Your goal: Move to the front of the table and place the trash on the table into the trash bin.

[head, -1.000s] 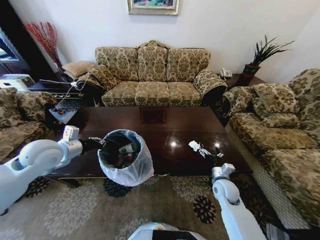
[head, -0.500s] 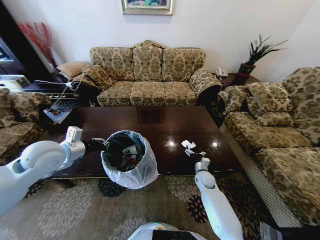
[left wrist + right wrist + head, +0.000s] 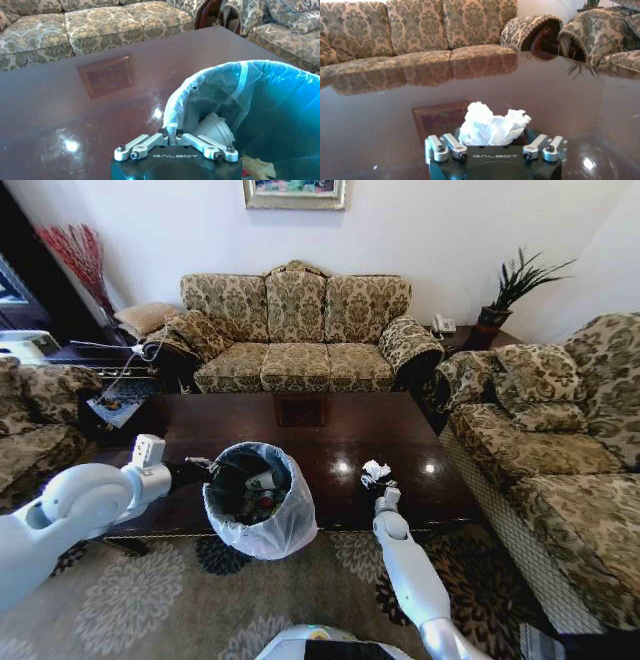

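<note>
Nearest you, the right gripper sits over the front part of the counter, its jaws closing around the crumpled white tissue. In the right wrist view the tissue bulges up between the fingers, still on the glossy wood, so you don't have it in hand yet.

The relation your move turns on is sideways: the trash bin hangs to the left of the tissue, at the counter's front edge, with a stretch of bare wood between them. Its mouth faces up and slightly toward the tissue side, so I judge that you need to travel leftward and arrive above the rim, not against the bag wall.

The left gripper holds that bin at its left side. In the left wrist view the left gripper has its jaws pinched on the translucent liner folded over the rim of the bin. Inside you can see a white paper cup and a yellowish scrap already collected, along with other bits in the head view.

Farther off, the counter top beyond the inlay carries no other trash that you can make out, and the sofa stands behind it.
</note>
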